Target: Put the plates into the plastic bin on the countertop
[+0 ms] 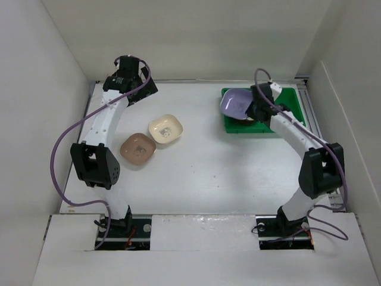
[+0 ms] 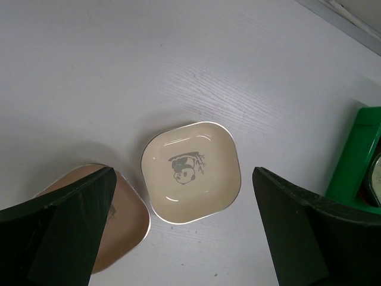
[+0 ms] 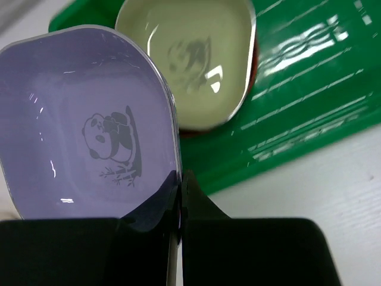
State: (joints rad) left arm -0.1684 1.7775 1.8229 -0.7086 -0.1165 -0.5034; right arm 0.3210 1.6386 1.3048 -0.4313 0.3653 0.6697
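Note:
My right gripper (image 1: 253,110) is shut on the rim of a lavender plate (image 1: 236,102), holding it tilted over the left end of the green plastic bin (image 1: 292,97). In the right wrist view the lavender plate (image 3: 89,131) with a panda print is pinched in my gripper (image 3: 180,179), above an olive-green plate (image 3: 190,53) that lies in the bin (image 3: 309,77) on a red-orange one. A cream plate (image 1: 165,128) and a tan-pink plate (image 1: 138,149) lie on the countertop (image 1: 214,167). My left gripper (image 1: 128,74) is open and empty, high above them (image 2: 190,173).
White walls enclose the countertop on the left, back and right. A metal rail (image 1: 309,113) runs along the right side beside the bin. The bin's edge (image 2: 357,155) shows at the right of the left wrist view.

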